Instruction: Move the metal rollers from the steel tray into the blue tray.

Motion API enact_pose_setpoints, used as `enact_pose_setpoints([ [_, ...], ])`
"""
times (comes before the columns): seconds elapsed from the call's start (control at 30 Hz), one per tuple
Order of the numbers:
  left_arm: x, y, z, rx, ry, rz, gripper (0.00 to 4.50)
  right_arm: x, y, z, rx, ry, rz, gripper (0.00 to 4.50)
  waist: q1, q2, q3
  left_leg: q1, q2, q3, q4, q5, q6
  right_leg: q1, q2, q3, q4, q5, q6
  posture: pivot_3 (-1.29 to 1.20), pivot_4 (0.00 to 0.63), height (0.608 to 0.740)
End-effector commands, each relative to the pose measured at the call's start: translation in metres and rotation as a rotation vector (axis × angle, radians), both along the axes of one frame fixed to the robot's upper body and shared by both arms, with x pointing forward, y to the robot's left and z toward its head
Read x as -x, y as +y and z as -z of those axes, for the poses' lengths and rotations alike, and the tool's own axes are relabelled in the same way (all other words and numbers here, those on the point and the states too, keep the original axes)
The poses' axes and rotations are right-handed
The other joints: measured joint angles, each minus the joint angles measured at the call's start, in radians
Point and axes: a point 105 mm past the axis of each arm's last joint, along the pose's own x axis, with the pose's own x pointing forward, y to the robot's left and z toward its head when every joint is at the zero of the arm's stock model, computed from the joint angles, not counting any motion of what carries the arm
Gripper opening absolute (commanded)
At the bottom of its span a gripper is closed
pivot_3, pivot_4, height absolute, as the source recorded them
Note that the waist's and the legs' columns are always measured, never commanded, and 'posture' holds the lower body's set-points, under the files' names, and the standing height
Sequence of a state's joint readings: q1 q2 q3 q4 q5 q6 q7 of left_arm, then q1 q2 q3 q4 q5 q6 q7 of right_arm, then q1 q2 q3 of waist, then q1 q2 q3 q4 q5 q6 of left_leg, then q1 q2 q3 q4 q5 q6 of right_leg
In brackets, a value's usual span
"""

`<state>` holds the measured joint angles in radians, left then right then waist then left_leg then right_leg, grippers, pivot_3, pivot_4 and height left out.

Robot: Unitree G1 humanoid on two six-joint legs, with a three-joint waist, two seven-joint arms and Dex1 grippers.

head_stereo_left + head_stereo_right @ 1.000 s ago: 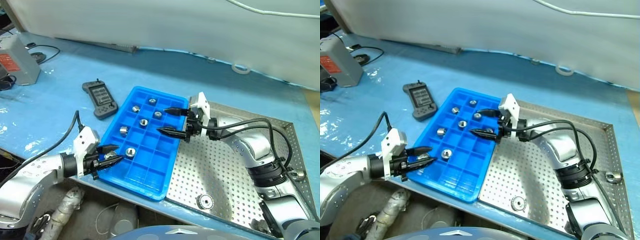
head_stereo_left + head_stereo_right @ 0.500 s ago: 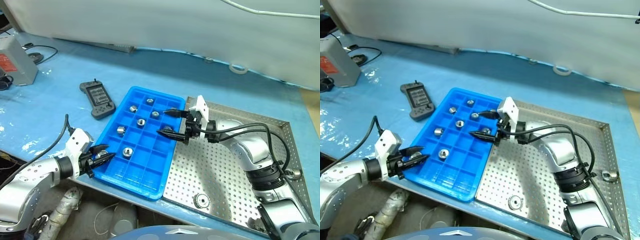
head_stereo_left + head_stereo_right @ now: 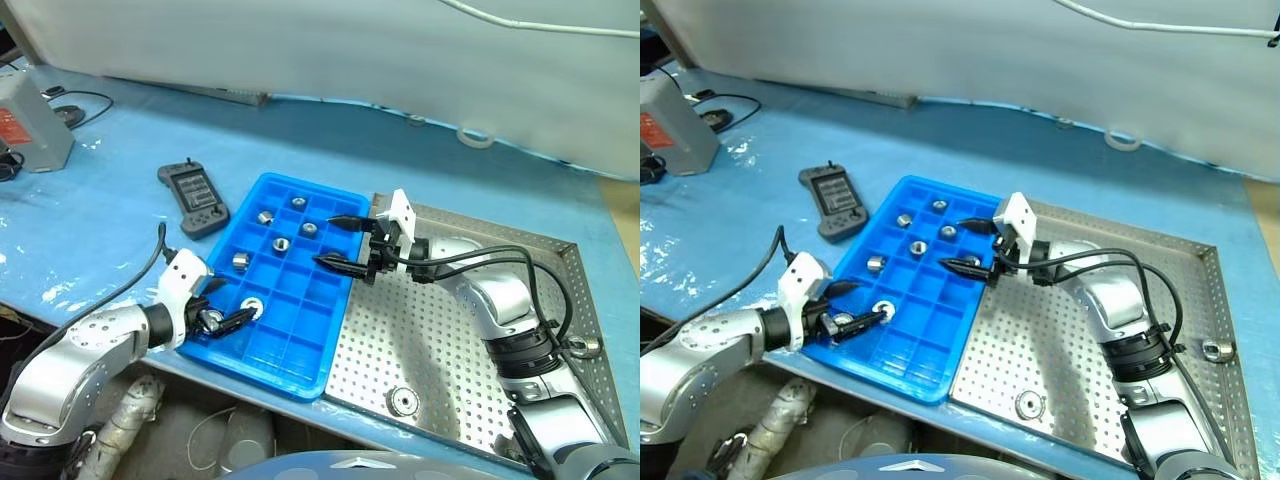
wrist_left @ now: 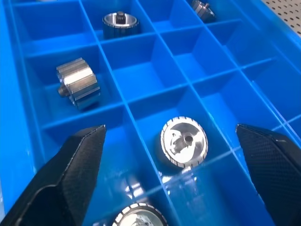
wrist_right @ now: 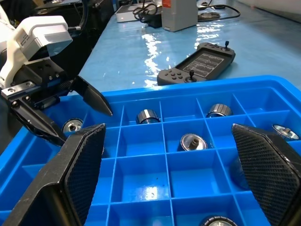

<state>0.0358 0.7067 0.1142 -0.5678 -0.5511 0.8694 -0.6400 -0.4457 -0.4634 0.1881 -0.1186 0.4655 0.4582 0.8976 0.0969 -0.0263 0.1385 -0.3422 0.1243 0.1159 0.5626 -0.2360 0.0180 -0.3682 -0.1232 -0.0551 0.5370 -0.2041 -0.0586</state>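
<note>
Head view: the blue tray (image 3: 285, 345) lies left of the steel tray (image 3: 470, 365). The left gripper (image 3: 226, 312) stands open at the blue tray's near-left corner, a roller (image 3: 212, 320) just dropped between its fingers. The right gripper (image 3: 342, 243) hovers open over the blue tray's right edge. One roller (image 3: 405, 401) lies near in the steel tray, another (image 3: 588, 347) by its right rim.

Left wrist view: a filled cell (image 4: 183, 143) sits between the spread fingers (image 4: 70, 165).

Right wrist view: the open fingers (image 5: 80, 160) face several filled cells (image 5: 192, 141).

Risk: withdrawing carelessly, the left fingers could knock the released roller from its cell.

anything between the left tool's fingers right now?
Yes. In the left wrist view, a metal roller sits in a compartment of the blue tray, between the open left tool fingers; another roller lies nearer the wrist.
</note>
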Motion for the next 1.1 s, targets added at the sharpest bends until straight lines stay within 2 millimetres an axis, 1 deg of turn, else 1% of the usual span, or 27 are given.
enact_pose_setpoints([
  [0.03,-0.009,-0.018,-0.024,0.026,-0.083,0.057,4.48,-0.002,-0.009,-0.013,-0.028,-0.048,0.024,4.50,0.001,0.000,0.000,-0.001,0.000,0.000,0.000,0.001,0.001,0.000,0.000,0.000,0.000,0.000,0.000,0.14,0.150,0.740],
  [0.13,-0.025,-0.039,-0.048,0.063,-0.153,0.115,4.48,-0.002,-0.022,-0.016,-0.022,-0.050,0.057,4.50,0.003,0.000,0.000,-0.001,0.000,0.000,0.001,0.001,0.001,0.001,0.000,0.000,0.000,0.000,0.000,0.10,0.150,0.740],
  [0.17,-0.031,-0.052,-0.059,0.091,-0.182,0.158,4.48,-0.002,-0.031,-0.018,-0.017,-0.052,0.080,4.50,0.001,0.000,0.000,-0.001,0.000,0.000,0.002,0.001,0.001,0.001,0.000,0.000,0.000,0.000,0.000,0.09,0.150,0.740],
  [0.23,-0.039,-0.072,-0.074,0.128,-0.219,0.218,4.48,-0.002,-0.044,-0.021,-0.012,-0.055,0.124,4.50,0.001,0.000,0.000,0.000,-0.002,0.000,0.003,0.001,0.002,0.003,-0.001,0.000,0.000,0.000,-0.001,0.08,0.150,0.740],
  [0.27,-0.044,-0.087,-0.079,0.146,-0.234,0.252,4.48,-0.007,-0.057,-0.024,-0.007,-0.070,0.185,4.50,-0.002,-0.002,-0.001,0.000,-0.002,0.000,0.003,0.001,0.003,0.003,-0.001,0.001,0.000,0.000,-0.001,0.06,0.150,0.740],
  [0.3,-0.048,-0.102,-0.082,0.167,-0.242,0.288,4.48,-0.015,-0.073,-0.028,-0.005,-0.094,0.269,4.50,-0.001,-0.001,-0.001,0.000,-0.002,0.000,0.004,0.000,0.003,0.003,-0.001,0.002,0.000,0.000,-0.001,0.05,0.150,0.740],
  [0.37,-0.053,-0.121,-0.084,0.187,-0.248,0.329,4.48,-0.023,-0.094,-0.033,-0.006,-0.124,0.378,4.50,-0.007,-0.001,-0.001,-0.001,-0.004,0.001,0.005,0.000,0.005,0.002,-0.002,0.003,0.000,0.000,-0.001,0.02,0.150,0.740],
  [0.47,-0.062,-0.154,-0.082,0.214,-0.235,0.397,4.48,-0.031,-0.128,-0.039,-0.004,-0.163,0.564,4.50,-0.025,-0.001,-0.001,-0.002,-0.004,0.003,0.005,0.000,0.005,0.001,-0.001,0.004,0.000,0.000,-0.001,-0.03,0.150,0.740],
  [0.5,-0.064,-0.169,-0.080,0.232,-0.204,0.443,4.48,-0.028,-0.143,-0.039,0.020,-0.175,0.625,4.50,-0.029,-0.001,-0.001,-0.003,-0.003,0.003,0.005,0.000,0.006,0.000,-0.001,0.004,0.000,0.000,-0.001,-0.06,0.150,0.740],
  [0.53,-0.065,-0.180,-0.080,0.242,-0.184,0.474,4.48,-0.023,-0.152,-0.039,0.032,-0.178,0.659,4.50,-0.028,-0.001,-0.001,-0.005,-0.003,0.003,0.005,0.000,0.006,-0.002,-0.001,0.004,0.000,0.001,0.000,-0.06,0.150,0.740],
  [0.6,-0.067,-0.195,-0.081,0.258,-0.169,0.516,4.48,-0.015,-0.164,-0.039,0.054,-0.180,0.699,4.50,-0.030,-0.001,-0.001,-0.007,-0.003,0.004,0.006,0.001,0.008,-0.003,-0.001,0.004,0.000,0.001,0.000,-0.10,0.150,0.740],
  [0.7,-0.071,-0.231,-0.085,0.311,-0.145,0.607,4.48,0.008,-0.198,-0.041,0.087,-0.178,0.839,4.50,-0.032,0.002,0.000,-0.006,-0.003,0.006,0.008,0.000,0.012,-0.003,-0.002,0.005,-0.002,0.001,-0.001,-0.18,0.150,0.740],
  [0.77,-0.074,-0.244,-0.084,0.311,-0.146,0.634,4.48,0.018,-0.212,-0.037,0.106,-0.165,0.895,4.50,-0.044,0.003,-0.001,-0.005,-0.004,0.007,0.009,-0.002,0.016,-0.001,-0.003,0.006,-0.003,0.000,-0.001,-0.23,0.150,0.740],
  [0.8,-0.076,-0.250,-0.084,0.313,-0.149,0.642,4.48,0.022,-0.220,-0.033,0.125,-0.156,0.938,4.50,-0.052,0.003,-0.001,-0.004,-0.004,0.007,0.010,-0.005,0.020,0.001,-0.004,0.006,-0.004,0.000,-0.001,-0.23,0.150,0.740],
  [0.87,-0.080,-0.260,-0.085,0.314,-0.157,0.653,4.48,0.030,-0.237,-0.029,0.161,-0.150,1.009,4.50,-0.068,0.003,-0.002,-0.004,-0.004,0.007,0.011,-0.006,0.022,0.002,-0.004,0.006,-0.005,0.000,-0.001,-0.28,0.150,0.740],
  [0.93,-0.084,-0.270,-0.087,0.321,-0.161,0.666,4.48,0.048,-0.250,-0.028,0.173,-0.130,1.068,4.50,-0.080,0.005,-0.002,-0.005,-0.004,0.007,0.011,-0.007,0.023,0.002,-0.004,0.006,-0.007,0.000,-0.001,-0.31,0.150,0.740],
  [0.97,-0.089,-0.239,-0.083,0.338,-0.169,0.674,4.48,0.056,-0.253,-0.026,0.179,-0.115,1.082,4.50,-0.084,0.007,-0.003,-0.007,-0.004,0.007,0.012,-0.007,0.024,0.001,-0.005,0.006,-0.008,0.000,0.000,-0.33,0.150,0.740],
  [1.0,-0.090,-0.201,-0.076,0.346,-0.174,0.679,4.48,0.063,-0.254,-0.023,0.183,-0.100,1.088,4.50,-0.095,0.009,-0.005,-0.007,-0.004,0.007,0.011,-0.008,0.025,0.000,-0.005,0.006,-0.009,0.000,0.000,-0.34,0.150,0.740],
  [1.03,-0.087,-0.171,-0.069,0.341,-0.175,0.686,4.48,0.066,-0.254,-0.020,0.188,-0.088,1.090,4.50,-0.122,0.012,-0.007,-0.007,-0.004,0.009,0.009,-0.008,0.025,0.001,-0.005,0.006,-0.011,0.001,0.001,-0.34,0.150,0.740],
  [1.07,-0.082,-0.151,-0.061,0.334,-0.171,0.698,4.48,0.069,-0.254,-0.016,0.196,-0.075,1.094,4.50,-0.138,0.012,-0.008,-0.006,-0.004,0.009,0.005,-0.008,0.025,0.001,-0.004,0.008,-0.013,0.004,0.005,-0.35,0.150,0.740],
  [1.1,-0.079,-0.145,-0.057,0.329,-0.169,0.708,4.48,0.072,-0.256,-0.013,0.201,-0.066,1.104,4.50,-0.158,0.011,-0.009,-0.003,-0.003,0.007,0.003,-0.008,0.026,0.001,-0.002,0.009,-0.018,0.008,0.012,-0.36,0.150,0.740],
])
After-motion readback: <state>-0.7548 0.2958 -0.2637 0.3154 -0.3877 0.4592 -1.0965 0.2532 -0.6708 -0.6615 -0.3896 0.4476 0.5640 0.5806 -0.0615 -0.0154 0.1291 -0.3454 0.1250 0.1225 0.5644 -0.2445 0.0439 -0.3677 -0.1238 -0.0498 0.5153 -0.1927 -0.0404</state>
